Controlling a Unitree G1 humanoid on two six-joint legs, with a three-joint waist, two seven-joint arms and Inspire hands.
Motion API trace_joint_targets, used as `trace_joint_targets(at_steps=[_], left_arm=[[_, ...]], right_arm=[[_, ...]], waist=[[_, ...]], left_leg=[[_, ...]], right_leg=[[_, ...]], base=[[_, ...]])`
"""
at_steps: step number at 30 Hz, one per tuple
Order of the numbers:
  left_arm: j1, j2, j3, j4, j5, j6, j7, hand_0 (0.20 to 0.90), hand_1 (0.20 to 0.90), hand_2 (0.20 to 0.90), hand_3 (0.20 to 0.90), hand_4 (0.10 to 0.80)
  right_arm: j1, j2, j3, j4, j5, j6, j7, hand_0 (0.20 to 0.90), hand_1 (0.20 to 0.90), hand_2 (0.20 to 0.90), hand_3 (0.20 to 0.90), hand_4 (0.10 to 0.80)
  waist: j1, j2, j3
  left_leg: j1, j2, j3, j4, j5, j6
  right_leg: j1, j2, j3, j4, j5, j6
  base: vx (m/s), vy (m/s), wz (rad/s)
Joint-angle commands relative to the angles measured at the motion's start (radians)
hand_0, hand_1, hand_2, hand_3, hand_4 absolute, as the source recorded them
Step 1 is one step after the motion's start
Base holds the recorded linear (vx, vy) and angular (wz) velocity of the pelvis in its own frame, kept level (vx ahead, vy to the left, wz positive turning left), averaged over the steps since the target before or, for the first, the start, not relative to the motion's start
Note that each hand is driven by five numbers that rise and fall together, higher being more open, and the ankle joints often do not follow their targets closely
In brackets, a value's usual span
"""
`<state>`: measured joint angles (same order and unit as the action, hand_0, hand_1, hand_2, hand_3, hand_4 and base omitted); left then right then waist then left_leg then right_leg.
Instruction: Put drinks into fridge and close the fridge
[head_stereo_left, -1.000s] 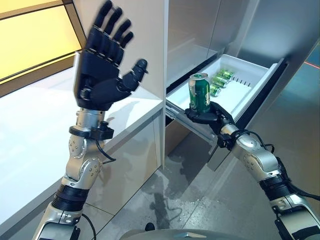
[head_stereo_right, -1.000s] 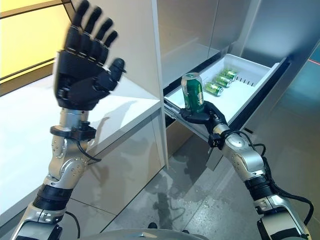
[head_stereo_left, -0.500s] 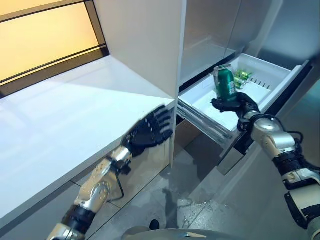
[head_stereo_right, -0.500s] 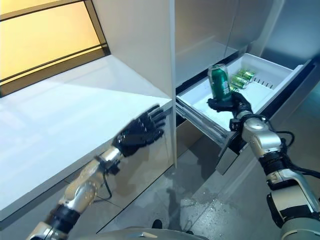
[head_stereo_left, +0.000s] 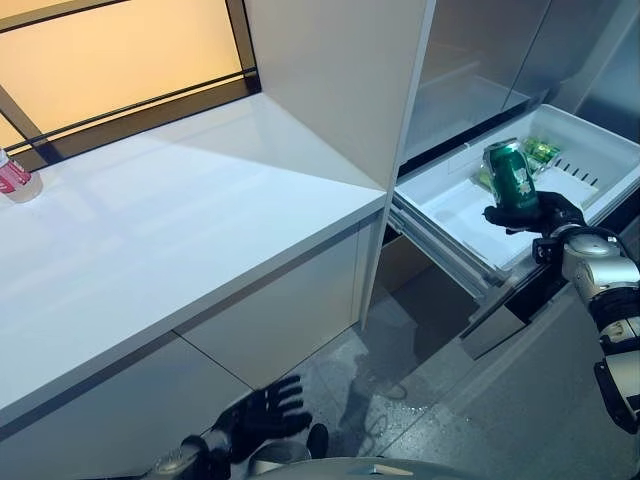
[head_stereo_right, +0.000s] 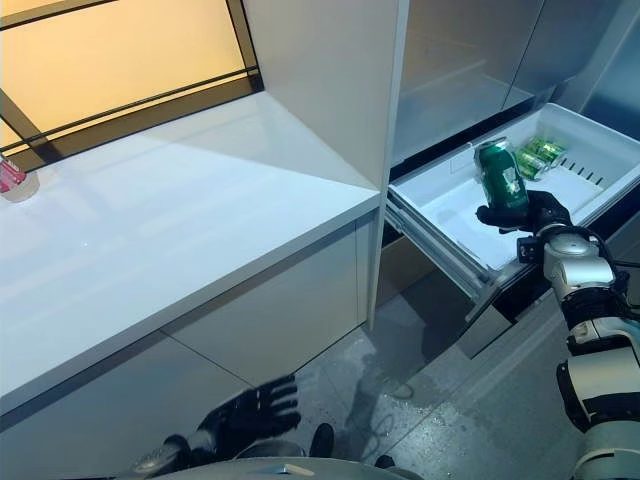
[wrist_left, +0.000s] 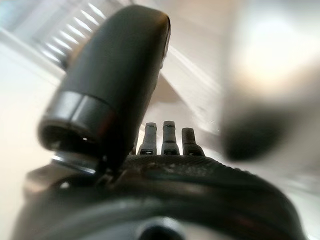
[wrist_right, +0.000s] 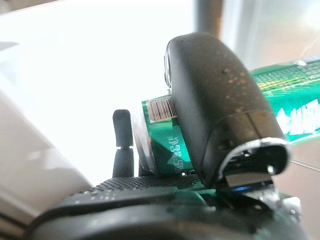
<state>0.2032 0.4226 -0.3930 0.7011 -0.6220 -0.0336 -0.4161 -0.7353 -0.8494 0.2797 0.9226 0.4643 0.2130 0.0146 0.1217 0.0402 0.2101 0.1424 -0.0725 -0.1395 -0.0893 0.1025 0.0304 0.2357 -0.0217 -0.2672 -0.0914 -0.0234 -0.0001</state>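
My right hand (head_stereo_left: 545, 213) is shut on a green can (head_stereo_left: 511, 178) and holds it upright over the open white fridge drawer (head_stereo_left: 455, 205). Its wrist view shows the thumb and fingers wrapped round the green can (wrist_right: 165, 135). More green cans (head_stereo_left: 540, 151) lie at the drawer's far end. My left hand (head_stereo_left: 262, 417) hangs low near the floor in front of the counter, fingers straight and empty; it also shows in its wrist view (wrist_left: 165, 170).
A white counter (head_stereo_left: 180, 230) runs along the left under a yellow-lit window. A drink with a pink label (head_stereo_left: 14, 180) stands at its far left. A white cabinet panel (head_stereo_left: 345, 80) separates counter and fridge. The floor below is grey.
My left hand has dropped from the counter edge down to near the floor. The view has shifted left. My right hand has carried the can further over the drawer.
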Motion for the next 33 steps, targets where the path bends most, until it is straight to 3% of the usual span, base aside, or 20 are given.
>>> trace_joint_targets(at_steps=[1,6,15,25,27,28,29,30,33], left_arm=[[-0.030,-0.026,0.011,0.096,0.123,-0.102,0.036,0.900,0.900,0.900,0.900,0.800],[-0.098,-0.046,0.073,0.246,0.196,-0.084,0.106,0.900,0.900,0.900,0.900,0.800],[-0.143,-0.023,0.078,0.225,0.202,-0.124,0.093,0.900,0.900,0.900,0.900,0.800],[-0.160,-0.014,0.055,0.186,0.201,-0.169,0.063,0.900,0.900,0.900,0.900,0.800],[-0.170,-0.013,0.048,0.187,0.198,-0.167,0.062,0.900,0.900,0.900,0.900,0.800],[-0.176,-0.012,0.049,0.190,0.205,-0.164,0.060,0.900,0.900,0.900,0.900,0.800],[-0.177,-0.012,0.048,0.189,0.209,-0.162,0.060,0.900,0.900,0.900,0.900,0.800],[-0.178,-0.011,0.046,0.187,0.212,-0.159,0.062,0.900,0.900,0.900,0.900,0.800],[-0.177,-0.009,0.052,0.196,0.230,-0.146,0.061,0.900,0.900,0.900,0.900,0.800]], right_arm=[[-0.258,-0.139,-0.030,-0.009,-0.046,-0.153,-0.018,0.300,0.300,0.300,0.200,0.100],[-0.285,-0.147,-0.007,0.010,-0.117,-0.103,-0.039,0.300,0.300,0.300,0.200,0.100],[-0.364,-0.167,0.069,0.070,-0.238,-0.016,-0.032,0.300,0.300,0.300,0.200,0.100],[-0.365,-0.180,0.168,0.180,-0.497,0.095,0.256,0.302,0.302,0.302,0.203,0.103],[-0.373,-0.173,0.180,0.217,-0.524,0.095,0.300,0.335,0.335,0.335,0.241,0.141],[-0.373,-0.169,0.184,0.244,-0.534,0.089,0.327,0.371,0.371,0.371,0.282,0.182],[-0.371,-0.167,0.184,0.253,-0.535,0.091,0.347,0.582,0.582,0.582,0.529,0.429],[-0.369,-0.166,0.183,0.258,-0.541,0.098,0.366,0.900,0.900,0.900,0.900,0.800],[-0.355,-0.159,0.177,0.273,-0.532,0.085,0.375,0.900,0.900,0.900,0.900,0.800]], waist=[[0.038,-0.049,-0.068],[0.044,-0.040,-0.008],[0.056,-0.001,0.125],[0.064,-0.004,0.160],[0.067,-0.004,0.163],[0.070,-0.005,0.165],[0.071,-0.005,0.165],[0.071,-0.005,0.161],[0.072,-0.010,0.151]], left_leg=[[-0.006,0.000,0.076,0.086,-0.149,-0.017],[-0.090,-0.003,0.057,0.134,-0.146,-0.017],[-0.233,-0.005,0.046,0.175,-0.124,-0.015],[-0.262,-0.013,0.043,0.191,-0.118,-0.007],[-0.259,-0.015,0.044,0.192,-0.119,-0.005],[-0.251,-0.016,0.045,0.193,-0.122,-0.003],[-0.249,-0.018,0.044,0.193,-0.123,-0.002],[-0.251,-0.018,0.043,0.193,-0.121,-0.001],[-0.233,-0.023,0.042,0.188,-0.125,0.000]], right_leg=[[-0.074,-0.003,-0.005,0.173,-0.110,0.015],[-0.150,-0.012,-0.002,0.211,-0.111,0.008],[-0.292,-0.005,0.020,0.254,-0.097,-0.011],[-0.336,-0.010,0.015,0.293,-0.093,-0.017],[-0.337,-0.011,0.015,0.301,-0.095,-0.018],[-0.330,-0.012,0.015,0.305,-0.099,-0.018],[-0.328,-0.012,0.015,0.306,-0.099,-0.018],[-0.329,-0.012,0.014,0.304,-0.097,-0.018],[-0.311,-0.012,0.016,0.297,-0.097,-0.016]], base=[[0.055,-0.030,0.03],[-0.060,-0.036,0.11],[-0.133,-0.011,0.11],[0.006,0.001,0.10],[0.038,0.016,0.06],[0.053,0.012,0.05],[0.047,0.010,0.06],[0.040,0.013,0.07],[0.053,0.024,0.08]])
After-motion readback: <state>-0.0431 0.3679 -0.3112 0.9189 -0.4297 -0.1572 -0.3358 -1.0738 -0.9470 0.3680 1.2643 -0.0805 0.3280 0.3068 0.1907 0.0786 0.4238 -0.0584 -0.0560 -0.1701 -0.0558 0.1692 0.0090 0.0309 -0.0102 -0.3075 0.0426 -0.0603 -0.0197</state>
